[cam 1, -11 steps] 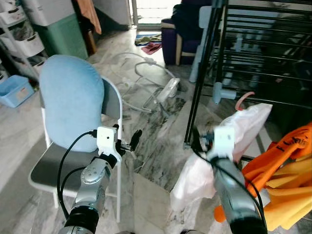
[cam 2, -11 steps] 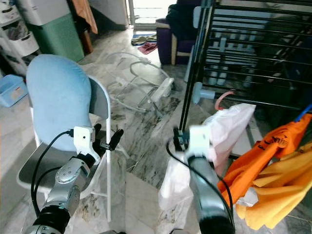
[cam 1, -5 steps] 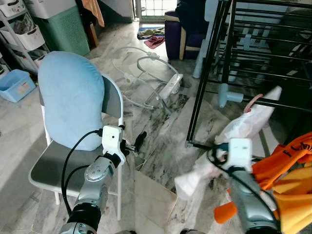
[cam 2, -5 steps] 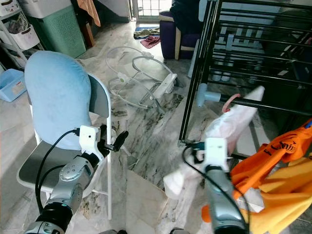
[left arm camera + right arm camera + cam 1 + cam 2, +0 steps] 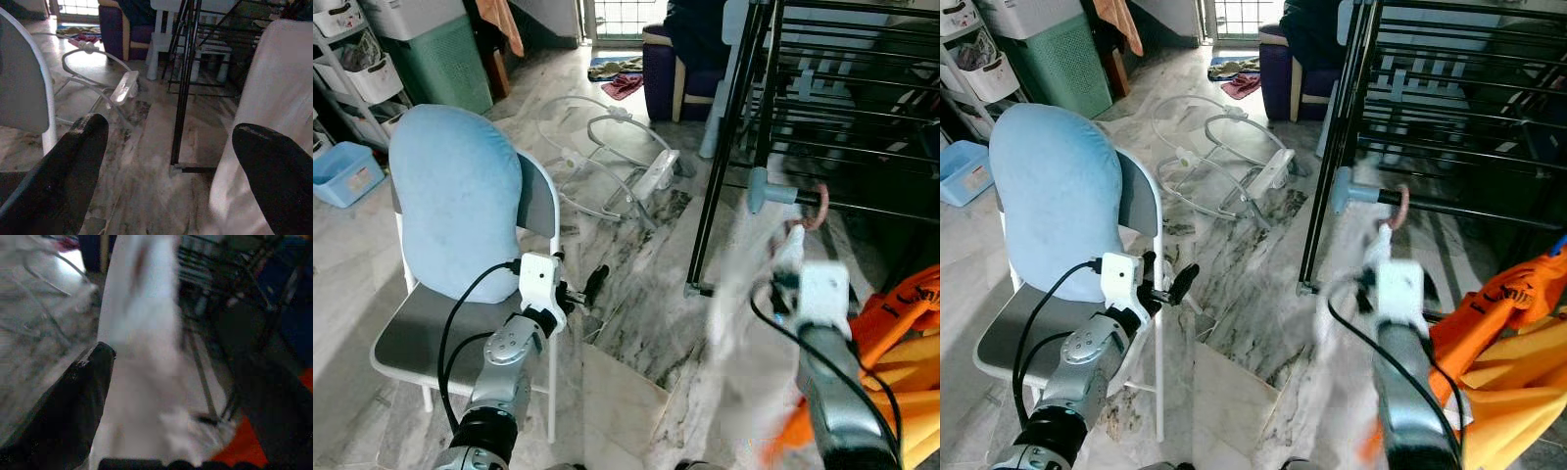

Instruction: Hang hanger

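Hung now imo. The right gripper [image 5: 790, 257] is up with a pale white garment [image 5: 139, 328] on a pink-hooked hanger [image 5: 811, 204] between its black fingers [image 5: 73, 396], which look wide open but it's blurry. The hook sits on the black metal drying rack [image 5: 744, 127], over a rail. The left gripper [image 5: 168, 161] hangs spread wide, holding nothing, by the blue-cushioned white chair [image 5: 460, 211]

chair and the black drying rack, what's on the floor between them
A white tubular baby-bouncer frame lies on the marble floor between the chair and the black drying rack, seen in both eye views.
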Tool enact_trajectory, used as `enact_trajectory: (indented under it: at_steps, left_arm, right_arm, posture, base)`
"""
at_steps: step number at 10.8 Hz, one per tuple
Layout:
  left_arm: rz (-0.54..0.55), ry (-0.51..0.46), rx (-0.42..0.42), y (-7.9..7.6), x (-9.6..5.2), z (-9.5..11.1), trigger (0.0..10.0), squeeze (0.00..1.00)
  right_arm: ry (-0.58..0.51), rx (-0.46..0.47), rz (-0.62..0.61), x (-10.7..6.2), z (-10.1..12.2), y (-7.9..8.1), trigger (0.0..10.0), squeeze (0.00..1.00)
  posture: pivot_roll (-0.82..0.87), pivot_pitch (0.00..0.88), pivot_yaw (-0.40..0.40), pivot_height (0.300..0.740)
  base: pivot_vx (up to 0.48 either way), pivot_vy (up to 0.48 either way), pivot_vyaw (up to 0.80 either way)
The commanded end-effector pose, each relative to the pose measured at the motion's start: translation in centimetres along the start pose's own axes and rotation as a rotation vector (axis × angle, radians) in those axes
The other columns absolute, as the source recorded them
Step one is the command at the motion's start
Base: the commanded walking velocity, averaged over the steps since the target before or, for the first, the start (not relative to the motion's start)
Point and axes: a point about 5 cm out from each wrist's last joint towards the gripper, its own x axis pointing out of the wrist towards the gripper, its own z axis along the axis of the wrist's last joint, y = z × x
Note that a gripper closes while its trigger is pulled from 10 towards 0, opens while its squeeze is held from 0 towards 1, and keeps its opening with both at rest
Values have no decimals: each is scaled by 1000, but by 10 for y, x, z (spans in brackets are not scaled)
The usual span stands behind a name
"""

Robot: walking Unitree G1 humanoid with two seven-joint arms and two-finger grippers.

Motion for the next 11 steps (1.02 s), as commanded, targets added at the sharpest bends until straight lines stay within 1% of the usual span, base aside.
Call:
enact_trajectory:
  at_steps: [1, 3, 4, 6, 7, 8, 9, 10, 11]
  left_arm:
    - [7, 13, 2, 2, 0, -1, 10000, 0]
    - [4, 19, 0, 1, 0, -2, 10000, 0]
    - [2, 22, -1, 0, 1, -3, 10000, 0]
    - [1, 28, -3, 0, 2, -3, 10000, 0]
    - [2, 31, -3, -1, 2, -4, 10000, 0]
    - [4, 39, -4, -1, 2, -6, 10000, 0]
    - [4, 46, -4, -1, 1, -7, 10000, 0]
    - [5, 54, -2, 0, 1, -8, 10000, 0]
    - [7, 57, 0, 1, 1, -8, 10000, 0]
  right_arm:
    - [26, 4, 35, -1, -4, 6, 10000, 0]
    - [60, 22, 95, 3, -6, 10, 10000, 0]
    - [68, 34, 92, 10, -4, 5, 10000, 0]
    - [94, 52, 103, 15, -6, -5, 10000, 0]
    - [98, 60, 132, 16, -6, -7, 10000, 0]
    - [114, 62, 177, 17, -6, -8, 0, 0]
    - [111, 77, 187, 17, -4, -14, 0, 0]
    - [134, 78, 223, 15, -4, -19, 0, 0]
    - [144, 81, 226, 14, -4, -23, 0, 0]
  posture:
    - [-115, 62, 52, 740]
    - [-119, 58, 53, 740]
    - [-119, 55, 53, 740]
    - [-117, 51, 51, 740]
    - [-117, 49, 50, 740]
    - [-117, 49, 49, 740]
    - [-114, 46, 49, 740]
    - [-115, 48, 50, 740]
    - [-115, 49, 51, 740]
  base:
    - [0, 0, 0]
    - [0, 0, 0]
    - [0, 0, 0]
    - [0, 0, 0]
    - [0, 0, 0]
    - [0, 0, 0]
    - [0, 0, 0]
    - [0, 0, 0]
    - [0, 0, 0]
